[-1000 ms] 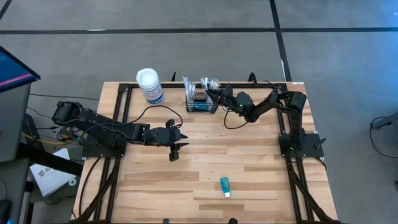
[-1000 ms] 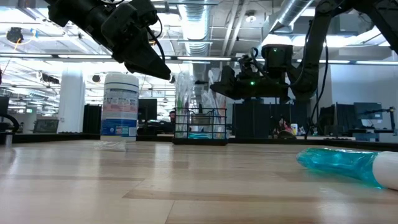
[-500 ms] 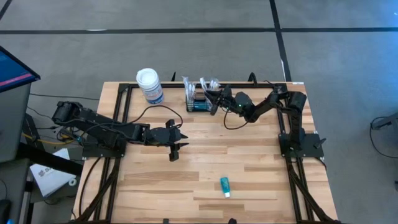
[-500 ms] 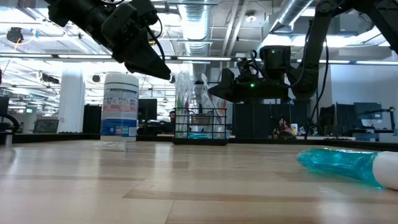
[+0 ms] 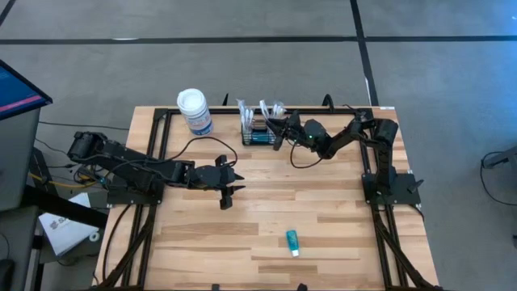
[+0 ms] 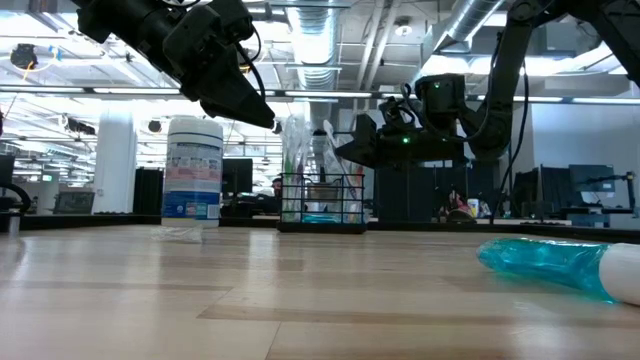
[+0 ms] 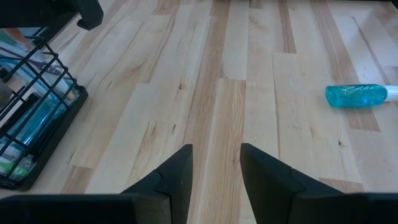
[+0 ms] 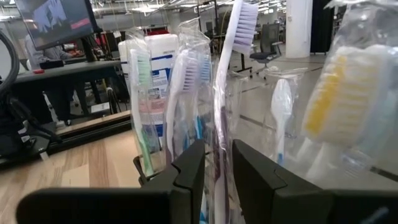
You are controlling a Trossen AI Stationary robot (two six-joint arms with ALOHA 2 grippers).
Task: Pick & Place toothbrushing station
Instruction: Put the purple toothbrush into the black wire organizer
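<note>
Basket (image 5: 258,131) stands at the far edge of the table (image 5: 266,212), just beside the canister (image 5: 195,111). Your right gripper (image 8: 216,163) is apart at its brushes, with a wrapped toothbrush (image 8: 231,68) between the fingers; whether it grips, I cannot tell. If it pulls away, it may tip the basket. Left gripper (image 7: 215,167) hovers parted, empty, mid-table. Tube (image 5: 292,242) lies near the front.

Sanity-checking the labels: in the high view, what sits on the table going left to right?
Left gripper → white-lidded canister sits slightly further left at the back edge, so: canister → left gripper → black wire-mesh basket → teal tube near the front → right gripper overlaps the basket, so it is left unplaced.
</note>
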